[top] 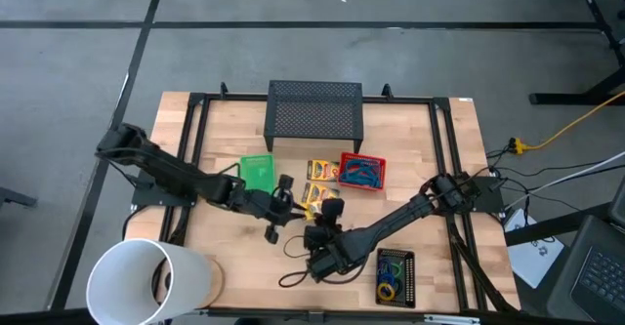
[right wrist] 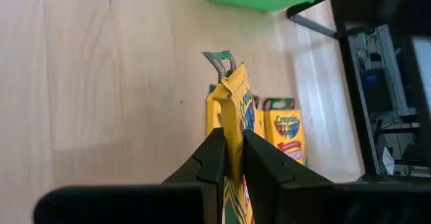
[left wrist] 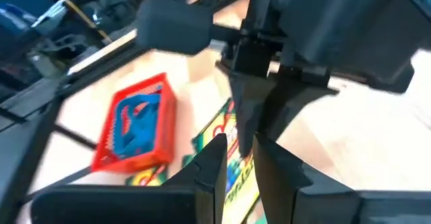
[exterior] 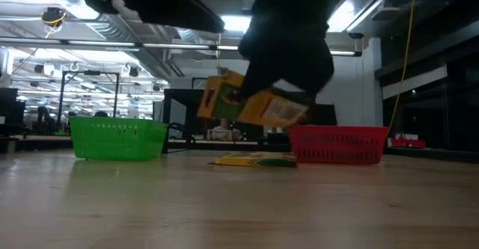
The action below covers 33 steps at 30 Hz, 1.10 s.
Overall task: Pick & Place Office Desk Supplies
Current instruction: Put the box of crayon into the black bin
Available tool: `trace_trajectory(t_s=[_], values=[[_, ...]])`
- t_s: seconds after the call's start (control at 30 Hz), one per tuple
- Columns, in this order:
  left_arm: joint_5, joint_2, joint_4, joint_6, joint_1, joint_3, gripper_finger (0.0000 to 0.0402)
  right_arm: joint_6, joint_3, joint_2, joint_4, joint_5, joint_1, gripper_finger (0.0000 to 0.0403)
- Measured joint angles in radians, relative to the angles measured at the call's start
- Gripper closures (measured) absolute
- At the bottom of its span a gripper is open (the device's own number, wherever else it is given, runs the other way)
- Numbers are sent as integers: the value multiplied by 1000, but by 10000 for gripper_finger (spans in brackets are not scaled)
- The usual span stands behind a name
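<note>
A yellow crayon box [exterior: 251, 103] hangs tilted above the table between my two grippers near the table's middle. My left gripper [top: 285, 206] comes from the left and my right gripper [top: 330, 214] from the right; only the right one is shut on this box. A second crayon box [exterior: 254, 159] lies flat on the table below it, and the right wrist view shows two boxes [right wrist: 286, 133] lying side by side. A blue cord bundle [top: 363, 175] lies in the red tray [top: 344, 159]. Rubber-band rings [top: 391, 284] lie in the black tray [top: 408, 263]. My left gripper holds nothing between its two fingers, coming roughly level from the table's left. The box is clear of the table. My right gripper's fingers [left wrist: 248, 120] are on the box just beyond. My right gripper pinches the crayon box across its thin sides [right wrist: 233, 140] between its two fingers, slanting down from the table's right. The box sticks out beyond the fingertips, its opened flap [right wrist: 222, 62] at the far end. It is lifted clear and tilted.
A green tray [top: 259, 172] stands left of the boxes. A black mesh stand [top: 314, 110] is at the far edge. A big white cylinder [top: 146, 284] lies at the near left corner. Bare wood shows at the near middle.
</note>
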State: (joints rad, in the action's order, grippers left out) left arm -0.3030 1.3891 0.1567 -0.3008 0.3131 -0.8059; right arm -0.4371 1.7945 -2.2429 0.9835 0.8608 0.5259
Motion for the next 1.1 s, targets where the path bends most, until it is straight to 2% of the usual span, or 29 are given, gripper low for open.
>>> trace_trajectory(t_s=[0.33,0.43,0.67,0.9,1.1], values=[[-215,-150,-220,48,27,0,343,2,62,1,33,41,1,363],[-218,-188,-237,58,25,18,349,1,72,2,34,44,1,362],[-200,-312,-161,54,-2,137,359,23,118,3,22,67,-22,362],[-243,-477,-161,54,-16,225,358,154,123,3,-109,52,-68,362],[-347,-608,-217,54,-16,293,359,323,123,3,-302,2,-133,362]])
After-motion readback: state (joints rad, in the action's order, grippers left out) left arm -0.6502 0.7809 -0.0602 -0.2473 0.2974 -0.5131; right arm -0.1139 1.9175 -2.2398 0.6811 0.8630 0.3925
